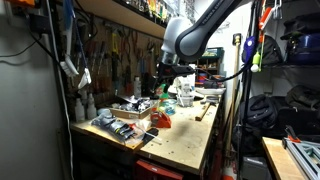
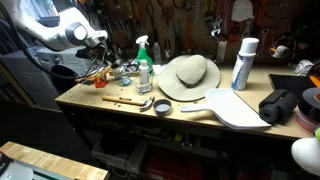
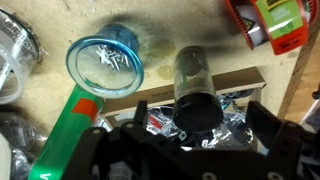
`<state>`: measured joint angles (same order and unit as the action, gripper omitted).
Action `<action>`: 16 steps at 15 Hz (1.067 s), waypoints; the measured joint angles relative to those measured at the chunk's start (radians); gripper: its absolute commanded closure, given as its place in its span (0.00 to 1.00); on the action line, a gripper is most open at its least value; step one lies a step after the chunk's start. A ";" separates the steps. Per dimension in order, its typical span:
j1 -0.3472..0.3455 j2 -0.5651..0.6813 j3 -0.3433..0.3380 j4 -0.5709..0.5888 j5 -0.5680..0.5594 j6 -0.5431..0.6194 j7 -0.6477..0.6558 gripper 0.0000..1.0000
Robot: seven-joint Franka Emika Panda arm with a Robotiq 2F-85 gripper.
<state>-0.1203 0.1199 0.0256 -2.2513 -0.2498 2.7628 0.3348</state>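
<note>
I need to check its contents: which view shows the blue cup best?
Wrist view: the blue cup is close, seen from above with its inside showing. In both exterior views it is small and much less clear.

Worktop under the pincer: bare wood, matt, scuffed, with a dark stain. The pincer is black and matt; plastic or coated metal, can't tell. Right in front of it is a dark jar, smoked and glossy; glass or plastic unclear. Just beside that, a blue tub in clear glossy plastic, shiny metal screws inside. Green bottle by the pincer: smooth plastic. Wrapper beside the jar: crinkled, shiny film. Well away, a cloth hat, smooth and matt.
</note>
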 measured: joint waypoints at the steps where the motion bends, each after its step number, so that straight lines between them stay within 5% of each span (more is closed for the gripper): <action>1: 0.015 0.015 -0.012 0.015 0.005 -0.010 0.004 0.00; 4: 0.046 0.046 -0.033 0.043 0.045 -0.016 0.006 0.00; 7: 0.072 0.065 -0.057 0.060 0.053 -0.017 0.011 0.34; 12: 0.108 0.092 -0.111 0.081 0.038 -0.017 0.039 0.69; 16: 0.119 0.095 -0.123 0.084 0.038 -0.015 0.041 0.69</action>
<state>-0.0013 0.2153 -0.0979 -2.1676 -0.2116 2.7478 0.3762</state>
